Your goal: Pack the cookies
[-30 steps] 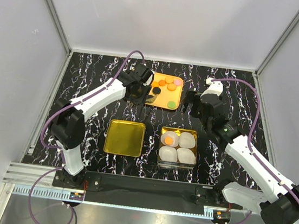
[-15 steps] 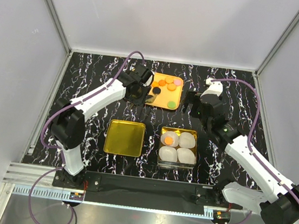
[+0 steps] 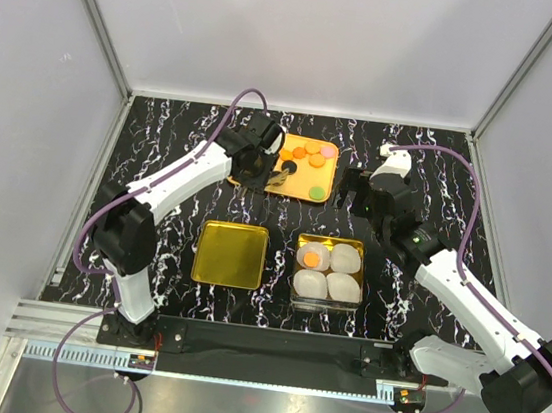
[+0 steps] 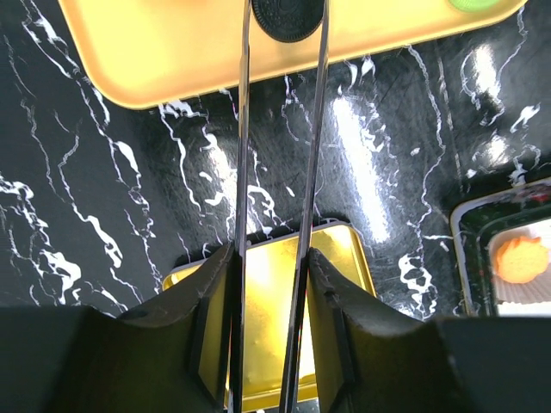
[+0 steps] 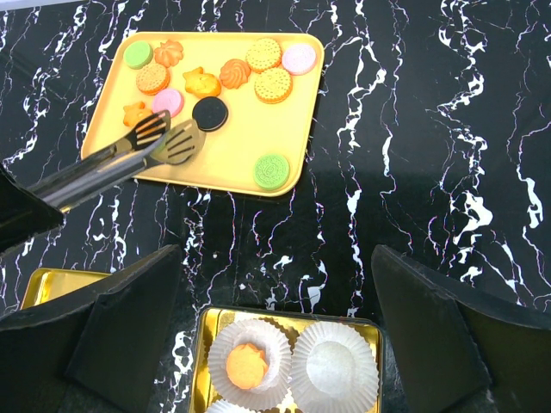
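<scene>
Clamping the handle end of a pair of metal tongs (image 5: 103, 168), the left jaws are clenched on the tool, and its two thin blades run out from between the dark pads (image 4: 211, 327) toward the yellow tray (image 5: 219, 172) at the far side of the black marbled worktop (image 5: 430, 129). The tongs' tips stand slightly parted over the near-left part of the tray, just beside a black cookie (image 5: 209, 113). In the left wrist view that cookie shows between the two blades, but I cannot tell whether the tips touch it. The rest of the cookies lie flat and loose on the tray: round orange ones (image 5: 272, 85), flower-shaped orange ones (image 5: 234, 73), two pink ones (image 5: 299, 58), a green one at the far-left corner (image 5: 138, 55) and another green one (image 5: 272, 170) alone near the near-right edge. Nearer the arms stands an open gold tin (image 5: 293, 315) holding white paper cups (image 5: 334, 361). One orange cookie (image 5: 248, 364) lies in the far-left cup, and the cup beside it holds nothing. The square gold lid (image 3: 230, 253) lies flat to the left of the tin, apart from it. The right jaws are released, spread wide and grasping nothing, and they hang above the bare worktop just to the right of the tray.
</scene>
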